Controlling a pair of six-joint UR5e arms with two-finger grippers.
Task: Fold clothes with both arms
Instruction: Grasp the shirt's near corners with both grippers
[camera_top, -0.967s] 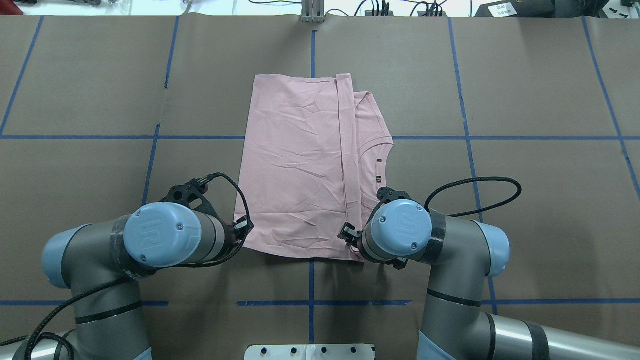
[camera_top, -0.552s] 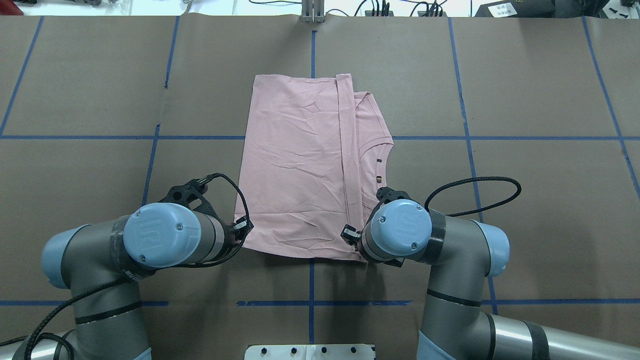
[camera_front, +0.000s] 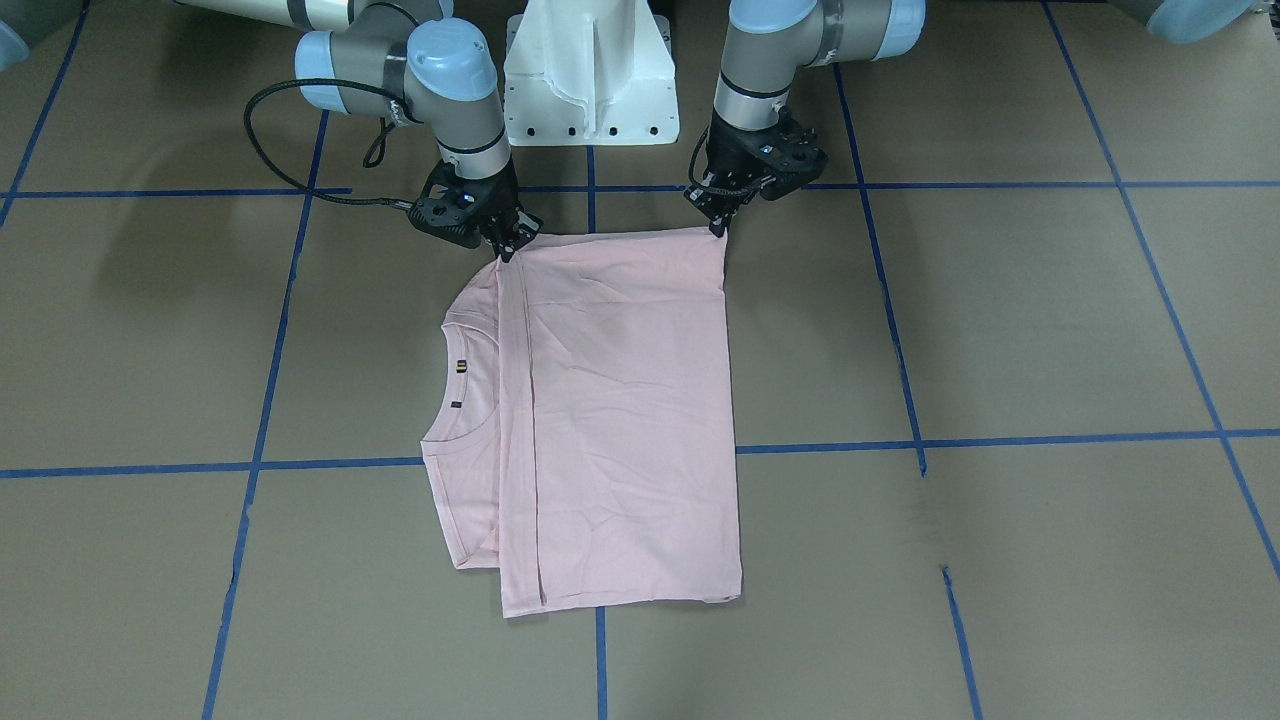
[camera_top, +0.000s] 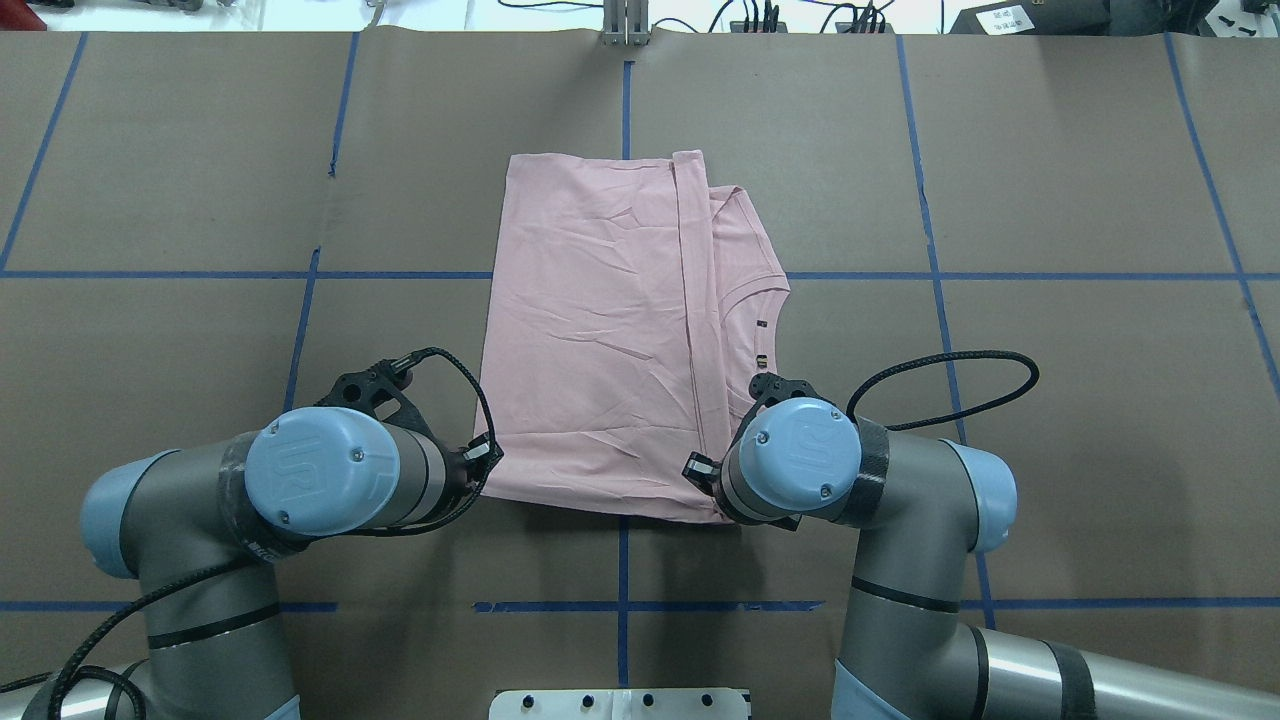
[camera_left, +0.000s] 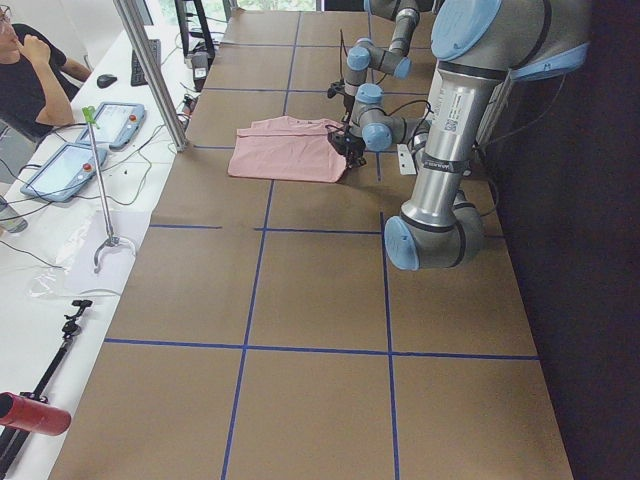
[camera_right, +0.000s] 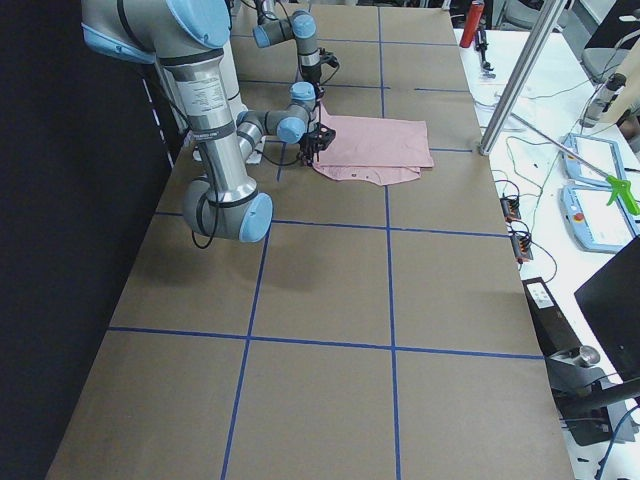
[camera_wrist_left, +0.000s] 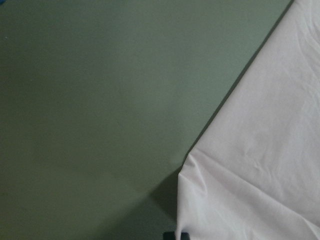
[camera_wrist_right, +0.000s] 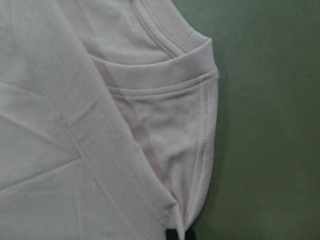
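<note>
a: what has moved in the last second?
b: very little. the t-shirt (camera_top: 600, 330) has crept a touch toward the robot, and its near left corner has drawn slightly inward. the arms have hardly stirred.
a: where does the shirt lie?
b: in the middle of the brown table (camera_top: 1000, 400), folded lengthwise into a tall panel with the plain side up. the collar (camera_front: 466, 428) peeks out along the robot's right side, past the folded-over flap.
a: and the pincers?
b: the left gripper (camera_front: 718, 225) is nipped onto the near left corner. in its wrist view the cloth runs down to a dark fingertip at the bottom edge. the right gripper (camera_front: 503, 250) is clamped on the near right corner, where stitched hems stack up and the fabric gathers at its tips.
a: anything else around?
b: blue tape lines (camera_top: 623, 560) cross the table, one passing under the shirt. the white pedestal (camera_front: 590, 70) stands between the arms. a person (camera_left: 25, 70) sits at the bench beyond the far edge.
</note>
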